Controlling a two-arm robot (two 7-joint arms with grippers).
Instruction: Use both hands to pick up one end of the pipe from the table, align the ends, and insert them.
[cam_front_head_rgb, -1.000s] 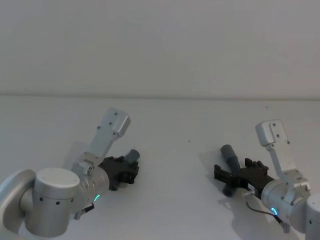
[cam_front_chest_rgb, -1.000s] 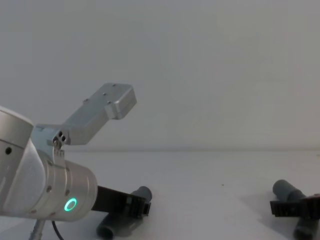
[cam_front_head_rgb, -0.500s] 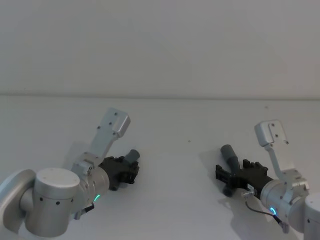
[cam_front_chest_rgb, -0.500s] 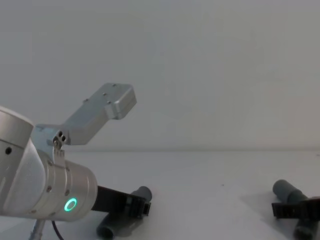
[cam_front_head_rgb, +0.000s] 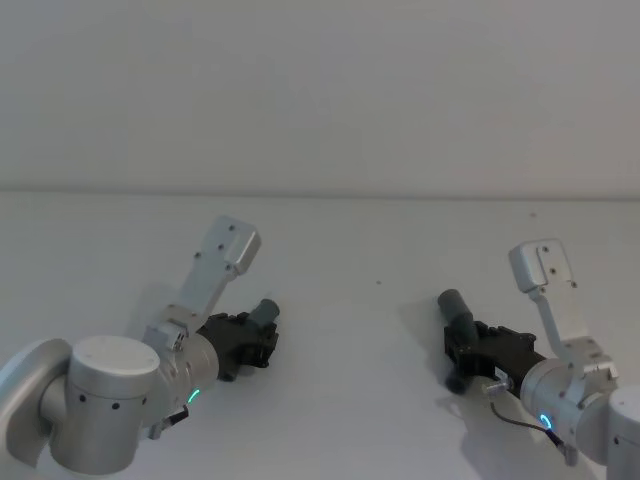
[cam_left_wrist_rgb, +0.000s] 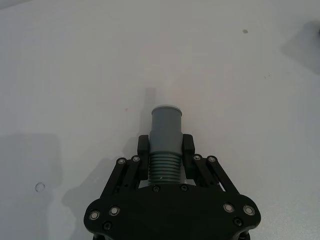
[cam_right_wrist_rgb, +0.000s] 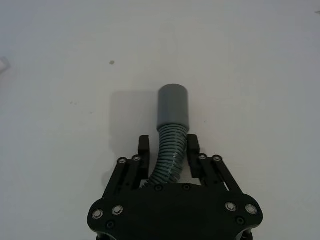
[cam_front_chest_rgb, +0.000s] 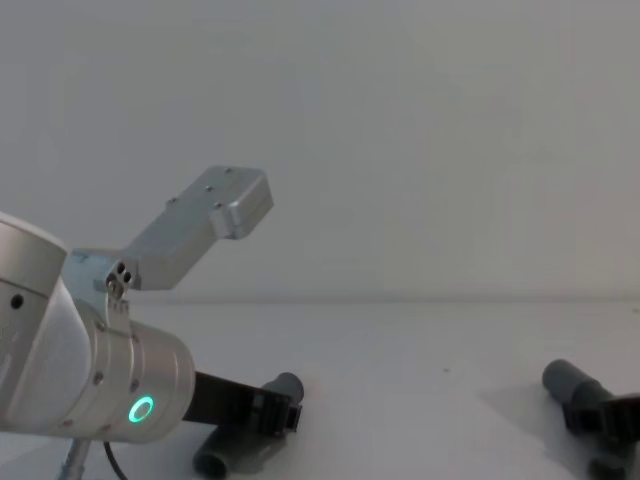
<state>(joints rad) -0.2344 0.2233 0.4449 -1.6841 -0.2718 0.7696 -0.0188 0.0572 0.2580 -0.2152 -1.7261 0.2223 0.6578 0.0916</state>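
Head view: grasp stage seemingly not quite done, left gripper (cam_front_head_rgb: 260, 333) at 8 o'clock clamped on left pipe piece (cam_front_head_rgb: 266, 310), right gripper (cam_front_head_rgb: 459, 348) at 4 o'clock still closing on right pipe piece (cam_front_head_rgb: 455, 306); lifting, aligning, inserting to come

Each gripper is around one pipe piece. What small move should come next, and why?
Probably finish closing the right gripper. The left gripper is shut on the left pipe piece but the right gripper is still closing on the right pipe piece, and both appear to lie on the table, far apart; they must rise before aligning.
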